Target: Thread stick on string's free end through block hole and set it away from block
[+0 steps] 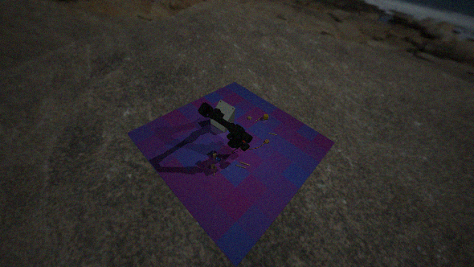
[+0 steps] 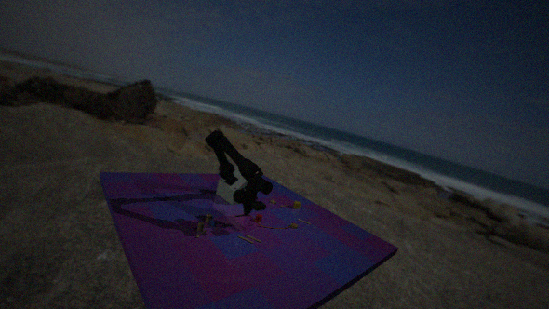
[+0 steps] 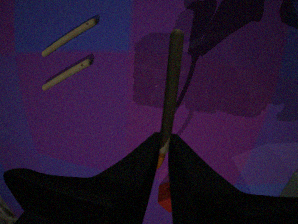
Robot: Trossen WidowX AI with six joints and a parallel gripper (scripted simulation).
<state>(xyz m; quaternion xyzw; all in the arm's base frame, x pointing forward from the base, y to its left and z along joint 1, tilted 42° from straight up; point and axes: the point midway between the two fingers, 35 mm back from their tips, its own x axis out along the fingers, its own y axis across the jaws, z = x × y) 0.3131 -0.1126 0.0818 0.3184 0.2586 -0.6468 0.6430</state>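
My gripper (image 1: 244,148) (image 2: 248,211) (image 3: 165,139) is shut on the thin wooden stick (image 3: 173,76). The stick points forward from the fingertips, a little above the purple mat (image 1: 241,209) (image 2: 186,275). The string (image 1: 257,145) (image 2: 274,227) runs from the gripper to the round button (image 1: 266,141) (image 2: 293,225) on the right. The block (image 1: 214,158) (image 2: 205,222) is a small dark shape with pale edges to the left of the gripper, in the arm's shadow. It is hard to make out in the dim light.
Two loose sticks (image 1: 243,164) (image 2: 248,238) (image 3: 67,56) lie side by side in front of the gripper. A small red object (image 2: 257,217) (image 3: 166,196) lies under it. More small yellow pieces (image 1: 265,117) (image 2: 296,204) lie at the back right. The arm's pale base (image 1: 226,110) (image 2: 228,191) stands behind.
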